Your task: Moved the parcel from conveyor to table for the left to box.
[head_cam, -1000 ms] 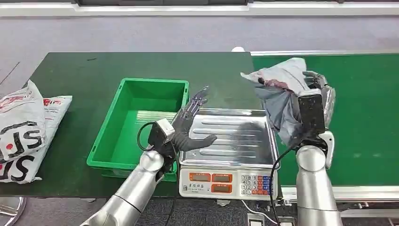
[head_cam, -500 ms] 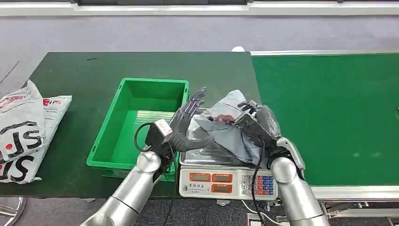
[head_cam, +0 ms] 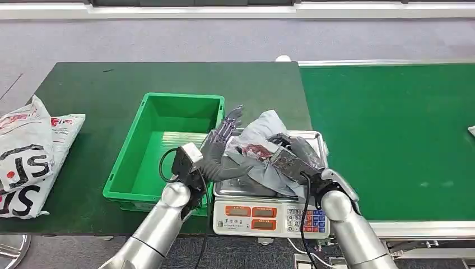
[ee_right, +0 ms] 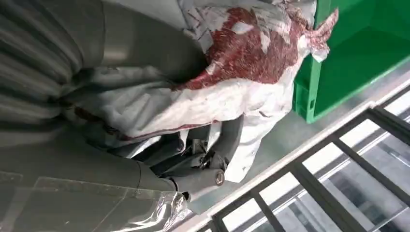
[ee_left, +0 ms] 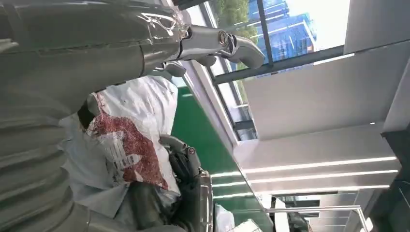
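The head view is evenly and brightly lit from overhead, with soft, short shadows under the bin [head_cam: 166,147] and scale [head_cam: 273,216]. The steel pan [head_cam: 313,140] carries mild glare. The picture is sharp at the centre, and the table edge [head_cam: 168,63] bows slightly. In the left wrist view, the window [ee_left: 270,29] is bright and washed out, ceiling light strips [ee_left: 309,169] glow, and the near hand [ee_left: 72,58] is dim and soft. In the right wrist view, the parcel [ee_right: 232,72] is fairly sharp, the close grey cover blurred, and the tape [ee_right: 159,212] glints.
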